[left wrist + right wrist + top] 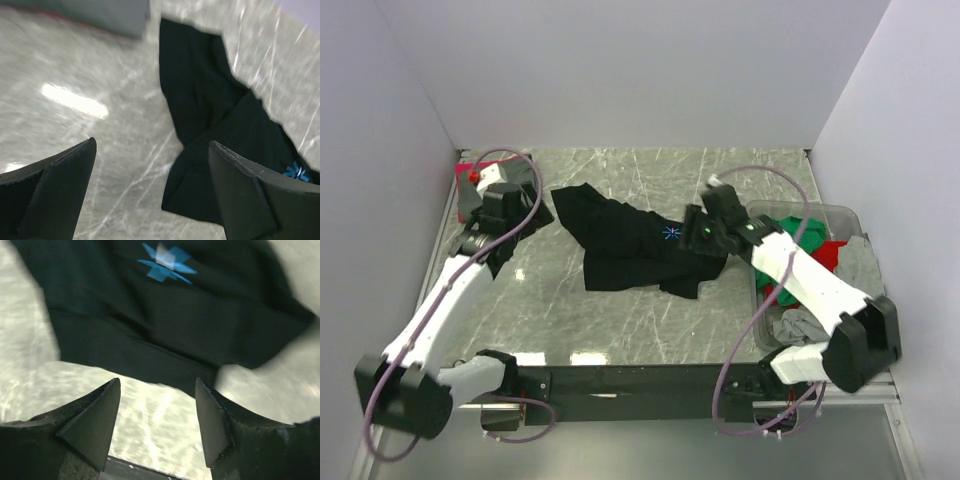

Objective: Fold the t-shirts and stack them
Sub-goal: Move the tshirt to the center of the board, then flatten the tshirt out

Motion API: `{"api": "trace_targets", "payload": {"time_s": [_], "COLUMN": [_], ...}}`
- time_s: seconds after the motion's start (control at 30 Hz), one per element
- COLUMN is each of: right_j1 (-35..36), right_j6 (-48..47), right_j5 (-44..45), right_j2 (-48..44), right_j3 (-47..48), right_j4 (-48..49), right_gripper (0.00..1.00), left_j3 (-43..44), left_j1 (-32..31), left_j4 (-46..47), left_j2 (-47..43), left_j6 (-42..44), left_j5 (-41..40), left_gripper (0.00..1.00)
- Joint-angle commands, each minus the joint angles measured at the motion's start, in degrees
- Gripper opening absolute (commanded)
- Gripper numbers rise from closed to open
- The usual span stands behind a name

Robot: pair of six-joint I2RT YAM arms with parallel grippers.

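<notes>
A grey-veined marble-pattern table (620, 320) carries a large black t-shirt (630, 250), which lies crumpled and partly unfolded across the middle, a small blue emblem (671, 232) facing up. In the far left corner a folded grey t-shirt (100, 12) rests flat, with a sliver of red cloth (463, 168) showing at its far edge. A clear grey plastic bin (840, 212) stands along the right edge, well apart from the folded shirt.
</notes>
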Motion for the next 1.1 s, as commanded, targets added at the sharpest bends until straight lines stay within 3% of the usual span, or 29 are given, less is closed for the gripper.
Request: {"api": "trace_targets", "payload": {"time_s": [0.0, 0.2, 0.6, 0.77, 0.9, 1.07], "right_j1": [3.36, 9.95, 26.47, 28.77, 28.68, 26.75], "right_j6": [-4.84, -8.62, -15.66, -14.26, -11.44, -8.1], "right_j5": [-4.34, -7.35, -11.3, -5.16, 5.02, 10.58], "right_j2": [7.24, 21.58, 43.65, 48.76, 51.57, 53.86], "right_j3": [8.88, 18.99, 42.19, 46.33, 48.53, 51.25], "right_j4": [4.55, 2.8, -2.65, -4.58, -6.16, -7.22], "right_gripper": [0.66, 0.64, 0.62, 0.61, 0.6, 0.49], "left_j3": [2.28, 4.31, 4.57, 3.17, 2.73, 2.11], "left_j1": [2.89, 5.79, 7.47, 7.47, 7.47, 7.47], "left_j4": [2.91, 3.62, -2.35, -3.58, -4.11, -4.2], "left_j2": [5.37, 9.78, 6.89, 5.74, 5.3, 4.69], "left_j6": [0.27, -0.69, 1.94, 1.51, 1.33, 1.07], "left_j5": [13.21, 19.48, 16.41, 16.41, 16.67, 17.11], "left_gripper": [1.0, 0.99, 0.99, 0.99, 0.99, 0.99]}}
